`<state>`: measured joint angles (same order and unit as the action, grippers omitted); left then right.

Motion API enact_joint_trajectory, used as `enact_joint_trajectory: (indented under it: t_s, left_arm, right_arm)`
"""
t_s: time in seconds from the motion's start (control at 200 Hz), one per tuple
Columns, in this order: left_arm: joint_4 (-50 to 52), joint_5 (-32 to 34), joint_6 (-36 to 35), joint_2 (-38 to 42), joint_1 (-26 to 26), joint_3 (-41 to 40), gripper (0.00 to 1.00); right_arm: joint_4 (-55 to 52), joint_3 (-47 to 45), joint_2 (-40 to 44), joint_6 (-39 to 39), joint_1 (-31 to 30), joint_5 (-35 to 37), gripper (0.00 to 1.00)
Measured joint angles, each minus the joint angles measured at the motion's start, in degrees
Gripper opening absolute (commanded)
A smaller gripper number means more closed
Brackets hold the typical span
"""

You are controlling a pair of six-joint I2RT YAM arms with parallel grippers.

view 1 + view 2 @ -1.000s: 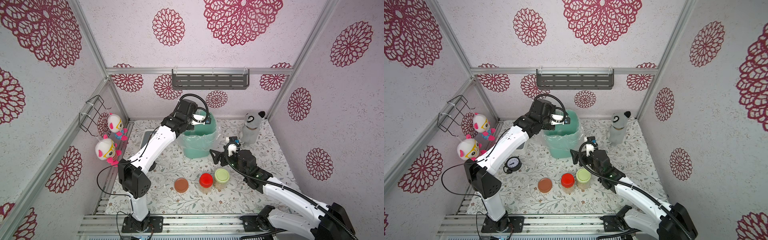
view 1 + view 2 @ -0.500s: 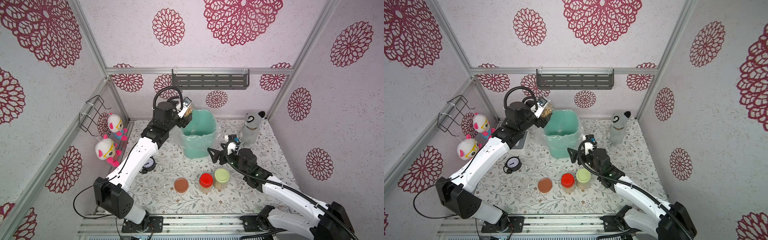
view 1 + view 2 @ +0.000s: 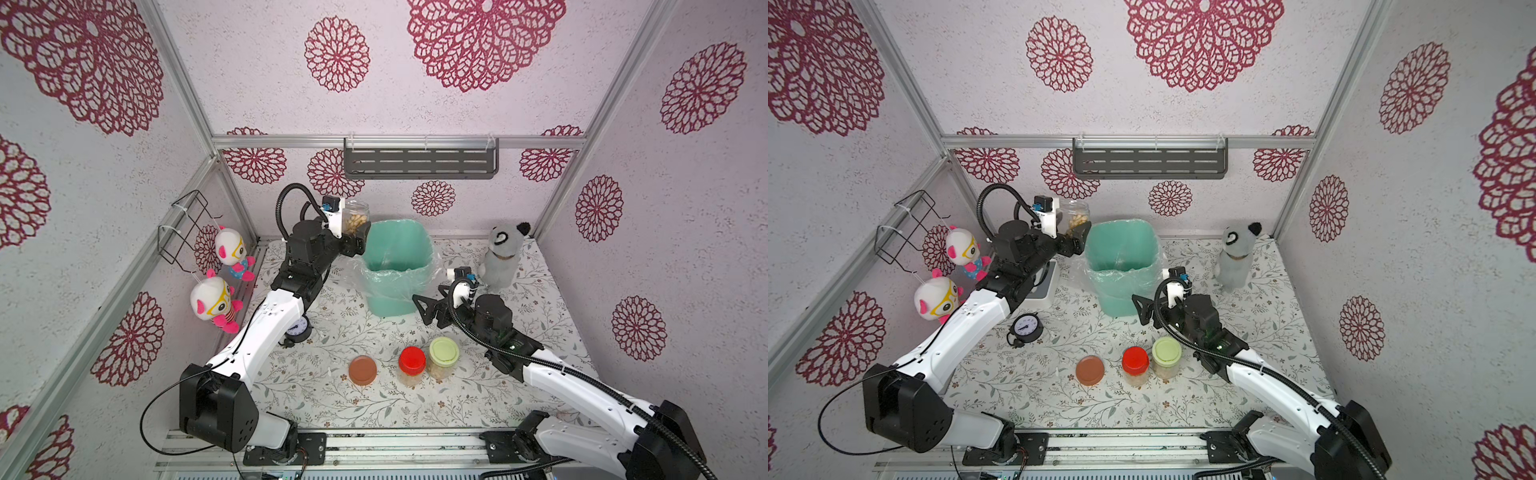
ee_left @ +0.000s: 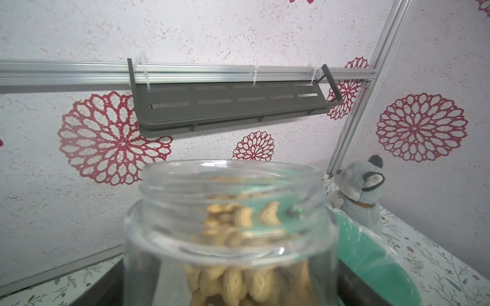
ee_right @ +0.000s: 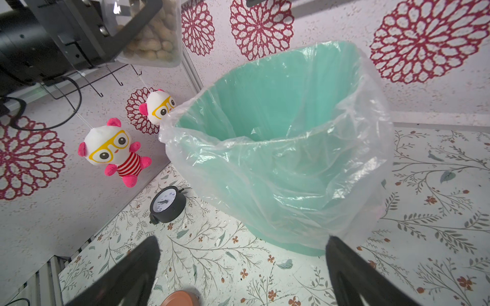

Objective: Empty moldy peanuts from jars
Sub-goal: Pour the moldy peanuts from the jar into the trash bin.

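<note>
My left gripper [image 3: 356,235] is shut on an open clear jar [image 3: 356,216], held upright in the air just left of the mint-green bin [image 3: 397,266]. Moldy peanuts [image 4: 238,280] fill the jar's lower half in the left wrist view. On the table near the front, a brown lid [image 3: 363,370] lies flat. Beside it stand a red-lidded jar [image 3: 412,365] and a pale-green-lidded jar [image 3: 444,357], both holding peanuts. My right gripper [image 3: 424,309] hangs open and empty well above the table in front of the bin, its fingertips [image 5: 151,246] wide apart.
A clear liner bag drapes over the bin's rim [image 5: 265,143]. A small black clock [image 3: 297,330] lies under my left arm. A grey raccoon plush [image 3: 503,257] stands at the back right. Two plush dolls [image 3: 216,303] and a wire basket [image 3: 187,228] hang on the left wall.
My left arm has swung the jar from above the bin back to the left and turned it upright. Peanuts remain in it. The right arm has barely moved.
</note>
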<state>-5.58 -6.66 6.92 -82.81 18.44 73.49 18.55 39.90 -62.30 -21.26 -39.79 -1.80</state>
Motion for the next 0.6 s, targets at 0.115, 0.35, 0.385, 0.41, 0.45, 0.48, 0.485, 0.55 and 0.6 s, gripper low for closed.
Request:
enact_joint_trajectory:
  t_s: [0.115,0.35,0.385,0.41,0.45,0.48,0.485,0.55,0.6]
  left_arm:
    - [7.6,0.1,-6.5,-0.1,0.4,4.8,0.00]
    - [25.4,4.2,-27.8,-1.2,3.4,19.4,0.00]
    - [28.0,4.9,-31.3,-1.8,3.8,21.7,0.00]
    - [29.7,5.5,-33.5,-2.3,4.0,23.1,0.00]
    - [32.5,6.5,-37.4,-3.4,4.5,25.6,0.00]
    - [34.6,7.5,-40.5,-4.3,4.9,27.5,0.00]
    - [34.9,7.5,-40.8,-4.4,4.9,27.8,0.00]
    - [39.0,9.4,-47.5,-6.6,5.9,31.2,0.00]
    - [41.5,11.0,-52.3,-8.1,6.6,33.1,0.00]
  right_arm:
    - [-0.6,0.0,0.0,0.0,0.0,0.0,0.99]
    - [-1.8,0.0,0.1,-0.1,0.0,0.3,0.99]
    - [-2.1,0.0,0.2,-0.1,0.0,0.3,0.99]
    - [-2.1,0.0,0.2,-0.1,0.0,0.3,0.99]
    - [-2.3,0.0,0.2,-0.1,0.0,0.3,0.99]
    - [-2.4,0.0,0.2,0.0,0.0,0.3,0.99]
    - [-2.4,0.0,0.2,0.0,0.0,0.3,0.99]
    - [-2.8,0.0,0.3,0.0,0.0,0.5,0.99]
    - [-3.0,0.0,0.5,0.0,0.0,0.5,0.99]
